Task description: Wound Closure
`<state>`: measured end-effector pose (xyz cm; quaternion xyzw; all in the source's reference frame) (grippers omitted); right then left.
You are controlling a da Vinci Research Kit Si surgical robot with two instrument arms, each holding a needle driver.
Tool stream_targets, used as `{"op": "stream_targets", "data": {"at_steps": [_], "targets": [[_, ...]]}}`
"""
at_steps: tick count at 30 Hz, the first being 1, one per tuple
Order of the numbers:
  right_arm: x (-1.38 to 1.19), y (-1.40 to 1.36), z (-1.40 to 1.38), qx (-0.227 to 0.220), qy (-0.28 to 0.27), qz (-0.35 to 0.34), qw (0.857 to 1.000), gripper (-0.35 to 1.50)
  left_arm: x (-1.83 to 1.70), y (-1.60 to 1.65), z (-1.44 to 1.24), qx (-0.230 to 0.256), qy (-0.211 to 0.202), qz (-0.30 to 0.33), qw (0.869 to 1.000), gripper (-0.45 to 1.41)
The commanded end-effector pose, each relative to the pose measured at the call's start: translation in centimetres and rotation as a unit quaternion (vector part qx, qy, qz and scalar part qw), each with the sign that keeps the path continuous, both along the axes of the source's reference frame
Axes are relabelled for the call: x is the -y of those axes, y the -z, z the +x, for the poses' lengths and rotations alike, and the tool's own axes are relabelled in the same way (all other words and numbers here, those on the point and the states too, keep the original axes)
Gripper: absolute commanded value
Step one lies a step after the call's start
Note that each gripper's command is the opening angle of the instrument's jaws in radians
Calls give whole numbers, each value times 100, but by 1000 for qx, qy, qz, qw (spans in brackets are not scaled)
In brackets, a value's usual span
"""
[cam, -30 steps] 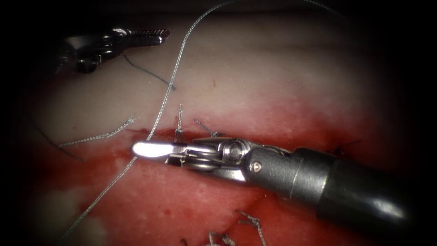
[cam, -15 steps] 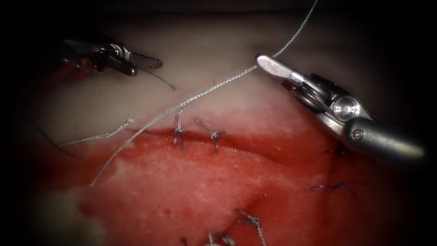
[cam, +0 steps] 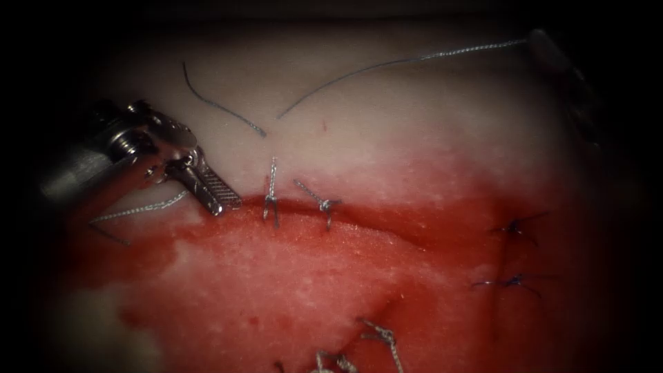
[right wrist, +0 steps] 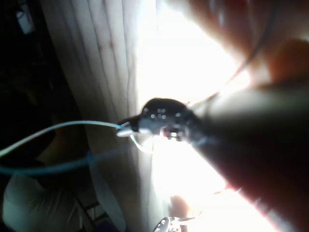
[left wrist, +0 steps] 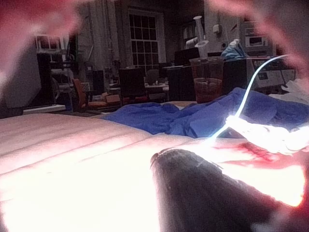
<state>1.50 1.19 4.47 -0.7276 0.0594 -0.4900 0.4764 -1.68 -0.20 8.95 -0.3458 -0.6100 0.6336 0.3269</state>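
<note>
Thread (cam: 400, 62) is what your right tool (cam: 545, 45) has. It sits up near the tissue's (cam: 387, 152) far right corner, and in the right wrist view the jaws are clamped on the strand. From there the thread runs back left across the pale tissue above the cut (cam: 387, 228), and it ends loose, just above the two knotted stitches (cam: 271, 200).

Your left tool (cam: 214, 193) is at the cut's left end, tip just above the edge. The ridged grip face is showing, so I read those jaws as apart with nothing in them. Can't tell where the needle is from these views, honestly.

Stuff that could bite you:
- That loose tail lies on the surface and looks free. Any tug from the right could whip it around or drag it through the red fluid (cam: 311, 276).
- The left tip is close to the cut ends of thread (cam: 138, 209) and near the first knot. A sloppy sweep could snag one and loosen a stitch.
- Steel clamped hard on bare thread can fray it, so go easy on tension.
</note>
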Motion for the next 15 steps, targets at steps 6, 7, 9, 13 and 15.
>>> {"op": "stream_targets", "data": {"at_steps": [6, 7, 9, 13, 15], "targets": [[49, -17, 129, -186, 236, 276, 913, -35, -43, 36, 8, 21, 45, 11, 999, 32], [56, -20, 141, -197, 248, 290, 903, -35, -48, 42, 10, 26, 54, 5, 998, 32], [86, -32, 187, -234, 325, 343, 849, -35, -69, 61, 19, 36, 88, -33, 995, 42], [152, -38, 275, -246, 418, 386, 785, -35, -93, 78, 34, 20, 144, -87, 985, 72], [175, -30, 299, -246, 452, 393, 762, -35, -93, 75, 34, 2, 163, -96, 982, 78]]}}
